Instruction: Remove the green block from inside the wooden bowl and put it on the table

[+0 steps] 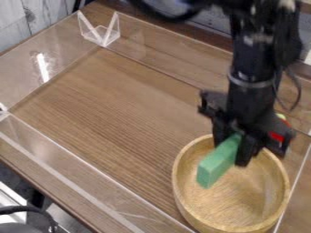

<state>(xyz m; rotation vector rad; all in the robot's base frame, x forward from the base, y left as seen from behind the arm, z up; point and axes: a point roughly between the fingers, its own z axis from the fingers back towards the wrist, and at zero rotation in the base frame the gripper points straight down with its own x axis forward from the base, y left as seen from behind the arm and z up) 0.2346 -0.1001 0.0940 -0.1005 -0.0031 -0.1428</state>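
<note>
one black metal end effector [234,138] has the light green rectangular block [219,162] clamped at its upper end, up over the round pale wooden bowl [188,214]; keep that pinch firm, clear the rim, then swing towards the brown wood-grain bench [109,109]

The block [217,165] is plain light green. Pale tan wood colours the bowl [231,210], its rim a lighter tan. The surface [104,109] is brown, patterned with darker wood-grain streaks. The tool [235,131] is black, and the strawberry-like toy [281,137] beside it shows red with a touch of green.
</note>
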